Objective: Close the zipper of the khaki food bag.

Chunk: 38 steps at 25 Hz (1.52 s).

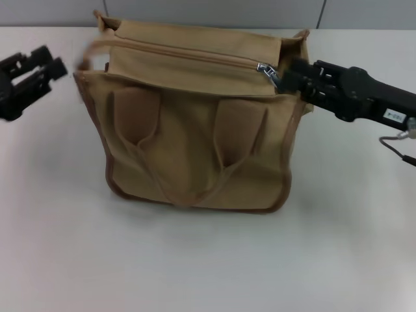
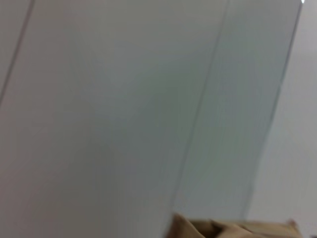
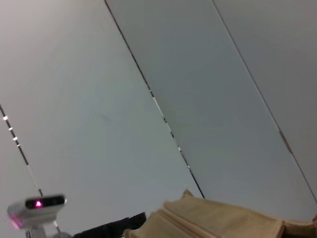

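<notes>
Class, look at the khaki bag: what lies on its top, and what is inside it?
On the bag's top runs the zipper, its silver pull beside the right tool. The fabric covers the inside; contents cannot be seen.

White table [image 1: 338, 247]; khaki food bag [image 1: 195, 156] standing upright on it.

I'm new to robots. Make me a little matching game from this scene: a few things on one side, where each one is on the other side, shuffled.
Things:
1. left gripper
2. right gripper
3. silver pull tab
4. looped handle

Places:
A. at the right-hand end of the zipper
B. hanging down the front of the khaki food bag
C. off the bag's left side, apart from it
D. at the bag's top right corner, beside the pull tab

Pairs: 1-C, 2-D, 3-A, 4-B
</notes>
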Available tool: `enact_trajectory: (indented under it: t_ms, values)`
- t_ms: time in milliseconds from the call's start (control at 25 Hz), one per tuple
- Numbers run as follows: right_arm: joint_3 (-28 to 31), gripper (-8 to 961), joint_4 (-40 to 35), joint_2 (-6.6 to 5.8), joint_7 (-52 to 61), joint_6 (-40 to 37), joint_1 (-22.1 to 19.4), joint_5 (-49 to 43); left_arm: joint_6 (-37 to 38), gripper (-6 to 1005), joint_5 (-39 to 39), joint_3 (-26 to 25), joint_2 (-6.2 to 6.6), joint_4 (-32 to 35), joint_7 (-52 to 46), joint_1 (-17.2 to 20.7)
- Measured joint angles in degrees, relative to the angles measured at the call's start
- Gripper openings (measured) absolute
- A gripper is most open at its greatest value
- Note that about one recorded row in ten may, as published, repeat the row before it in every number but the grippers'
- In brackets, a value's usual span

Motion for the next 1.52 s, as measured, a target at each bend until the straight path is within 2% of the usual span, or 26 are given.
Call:
enact_trajectory:
  t_ms: [40, 200, 280, 360, 400, 440, 520, 600, 640, 680, 760, 840, 1520]
  values:
    - [0.04, 403, 0.09, -0.25, -0.85, -0.97, -0.29, -0.05, 3.88, 382, 2.56, 0.0, 2.01, 1.91, -4.82, 0.47]
    - [0.79, 510, 1.32, -0.91, -7.25, -7.47, -2.27, -0.11, 11.58, 521, 4.15, 1.06, 4.33, 1.19, -6.58, 0.6]
    - [0.58, 574, 1.84, -1.05, -12.52, -12.26, -4.17, -0.32, 14.83, 615, 5.48, 2.75, 4.45, 1.1, -5.54, 0.5]
    - [0.26, 648, 2.02, -1.07, -14.28, -13.58, -4.66, -0.98, 15.92, 709, 6.29, 4.04, 4.31, 1.22, -4.74, 0.45]
    - [0.03, 684, 2.16, -1.1, -15.61, -14.33, -5.03, -2.14, 16.79, 756, 7.85, 8.83, 3.58, 1.45, -1.76, 0.38]
    - [-0.12, 721, 2.31, -1.12, -16.91, -15.13, -5.31, -3.68, 16.79, 763, 7.85, 8.83, 3.58, 1.45, -1.76, 0.38]
    - [-0.19, 770, 2.64, -1.03, -18.72, -15.57, -5.33, -8.83, 16.36, 777, 9.15, 14.11, 2.42, 0.52, 1.71, 0.12]
    - [-0.23, 795, 3.32, -0.48, -20.16, -14.54, -4.86, -14.2, 16.36, 791, 9.15, 14.11, 2.42, 0.52, 1.71, 0.12]
    - [-0.24, 808, 3.92, -0.21, -20.89, -13.58, -4.57, -16.36, 15.14, 797, 11.09, 16.32, 1.2, -0.86, 4.36, -0.41]
    - [-0.29, 820, 5.97, 0.25, -22.87, -10.67, -3.79, -20.28, 12.89, 804, 13.41, 16.46, 0.25, -2.31, 6.66, -0.79]
    - [-0.31, 820, 7.18, 0.38, -23.96, -9.24, -3.35, -21.67, 8.81, 818, 15.89, 16.54, -1.11, -4.27, 9.51, -1.02]
    - [-0.35, 820, 9.51, 0.43, -25.61, -7.15, -2.4, -22.94, 7.26, 832, 16.6, 16.69, -1.55, -5.05, 10.42, -1.11]
    - [-0.21, 820, 12.03, 0.44, -27.86, -5.85, -0.1, -23.02, 6.02, 833, 18.71, 17.29, -1.66, -6.38, 11.94, -1.02]
